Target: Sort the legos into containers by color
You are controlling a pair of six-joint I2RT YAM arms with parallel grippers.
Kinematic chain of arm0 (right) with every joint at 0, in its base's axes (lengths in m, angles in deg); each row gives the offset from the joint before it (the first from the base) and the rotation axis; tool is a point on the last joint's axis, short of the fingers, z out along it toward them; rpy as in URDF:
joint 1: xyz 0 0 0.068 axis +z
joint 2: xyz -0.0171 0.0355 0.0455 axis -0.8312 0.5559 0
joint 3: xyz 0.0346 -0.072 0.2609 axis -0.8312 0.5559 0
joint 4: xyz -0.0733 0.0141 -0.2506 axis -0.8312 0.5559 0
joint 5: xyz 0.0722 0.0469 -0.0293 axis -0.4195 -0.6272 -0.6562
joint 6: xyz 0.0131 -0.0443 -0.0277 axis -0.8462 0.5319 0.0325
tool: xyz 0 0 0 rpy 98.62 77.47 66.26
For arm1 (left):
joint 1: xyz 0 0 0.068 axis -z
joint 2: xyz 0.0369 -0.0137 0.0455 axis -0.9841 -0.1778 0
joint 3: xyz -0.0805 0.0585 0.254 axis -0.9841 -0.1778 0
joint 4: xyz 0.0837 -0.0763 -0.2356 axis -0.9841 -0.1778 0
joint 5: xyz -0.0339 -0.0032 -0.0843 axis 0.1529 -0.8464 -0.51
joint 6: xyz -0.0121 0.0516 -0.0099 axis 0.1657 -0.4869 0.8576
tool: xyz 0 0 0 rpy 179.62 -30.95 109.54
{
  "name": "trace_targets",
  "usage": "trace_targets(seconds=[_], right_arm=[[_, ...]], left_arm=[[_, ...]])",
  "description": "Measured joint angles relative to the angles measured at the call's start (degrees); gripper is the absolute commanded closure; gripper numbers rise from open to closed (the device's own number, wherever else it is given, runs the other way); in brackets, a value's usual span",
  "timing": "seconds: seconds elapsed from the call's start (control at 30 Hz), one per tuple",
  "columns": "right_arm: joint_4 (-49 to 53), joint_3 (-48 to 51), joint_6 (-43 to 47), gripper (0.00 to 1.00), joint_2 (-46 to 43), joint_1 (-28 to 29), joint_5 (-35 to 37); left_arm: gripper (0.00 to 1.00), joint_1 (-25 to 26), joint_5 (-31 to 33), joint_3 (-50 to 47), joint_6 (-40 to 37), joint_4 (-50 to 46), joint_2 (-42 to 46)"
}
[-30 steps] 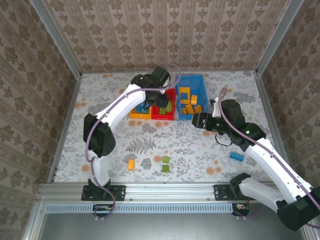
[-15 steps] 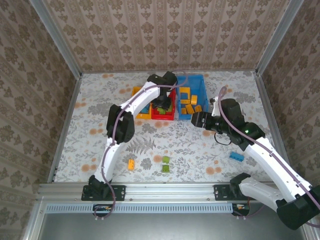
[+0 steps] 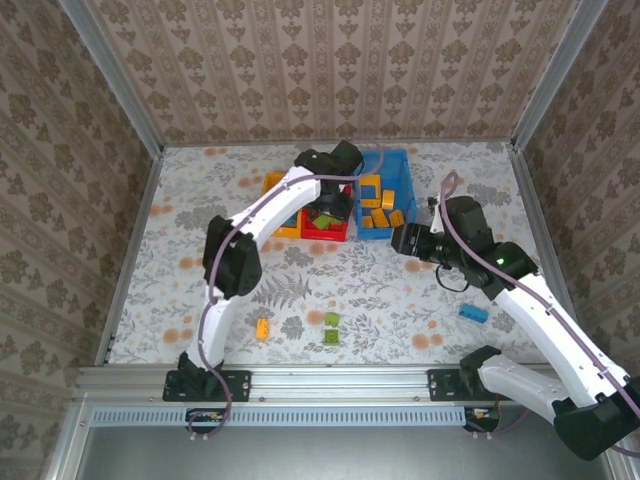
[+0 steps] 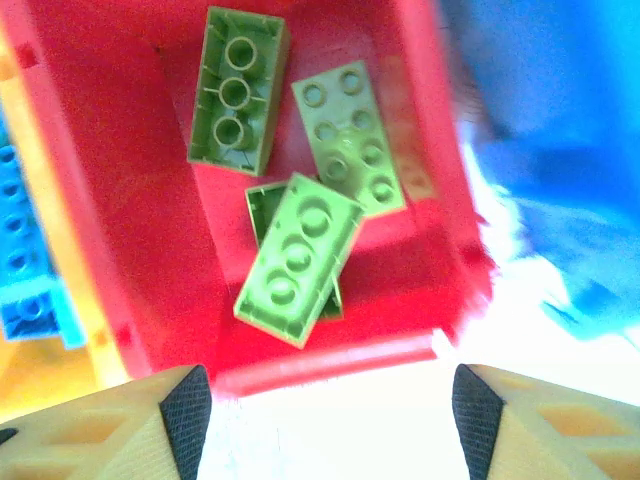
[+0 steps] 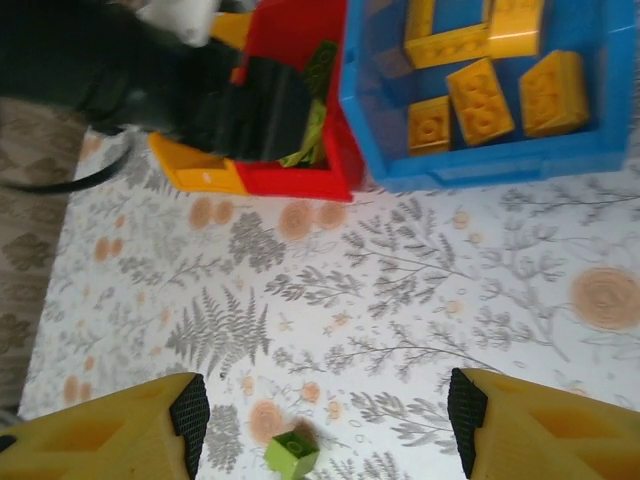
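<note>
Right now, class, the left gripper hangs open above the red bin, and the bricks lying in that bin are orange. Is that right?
One detail is wrong: the colour. The red bin holds green bricks, not orange ones, as the left wrist view shows. The rest stands: the left gripper hangs open above that bin.

- The left arm (image 3: 265, 205) reaches far up the table with its wrist tipped downward. The left gripper (image 4: 320, 410) hangs with its jaws spread wide and nothing between them.
- The right arm (image 3: 545, 310) angles inward toward the centre. The right gripper (image 5: 320, 420) likewise gapes, empty.
</note>
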Motion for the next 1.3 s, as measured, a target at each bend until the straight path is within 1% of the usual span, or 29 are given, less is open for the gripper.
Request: trace_targets(seconds=[0.07, 0.13, 0.17, 0.23, 0.37, 0.43, 0.57, 0.73, 0.87, 1.13, 1.3], right_arm=[[4.59, -2.56, -1.33, 0.32, 0.0, -0.55, 4.96], [9.25, -5.01, -3.28, 0.32, 0.0, -1.4, 9.14], [12.44, -6.71, -4.87, 0.32, 0.11, -2.03, 11.74], [17.9, -9.81, -8.0, 0.32, 0.42, -3.1, 15.58], [27.08, -15.65, -13.33, 0.32, 0.66, -4.5, 20.87], [30.21, -18.45, -14.86, 0.32, 0.87, -4.96, 22.18], [34.73, -25.2, -16.33, 0.32, 2.49, -5.79, 23.8], [37.68, -31.54, -16.35, 0.31, 4.52, -6.38, 24.09], [39.17, -33.16, -15.47, 0.3, 4.72, -7.06, 23.89], [40.28, -32.83, -13.75, 0.3, 3.91, -8.55, 20.76], [40.33, -32.15, -13.07, 0.3, 2.47, -9.16, 18.99]], left_arm=[[0.26, 2.14, -2.29, -5.97, -1.6, 4.39, 6.95], [0.26, 4.24, -6.58, -11.08, -3.82, 9.38, 12.48], [0.26, 5.55, -9.53, -13.35, -5.22, 12.35, 14.64], [0.26, 7.93, -14.53, -15.98, -7.74, 17.42, 15.96], [0.24, 12.48, -22.95, -21.14, -12.87, 29.18, 12.7], [0.23, 14.32, -26.23, -23.39, -15.19, 33.97, 10.12], [0.21, 17.79, -30.69, -23.82, -19.28, 42.77, 3.08], [0.19, 21.94, -32.76, -21.31, -22.69, 50.86, -5.11], [0.18, 24.9, -32.79, -18.58, -24.3, 55.76, -10.8], [0.16, 28.5, -31.63, -14.4, -26.77, 60.37, -16.09], [0.2, 29.27, -30.93, -10.93, -26.93, 61.53, -18.82]])
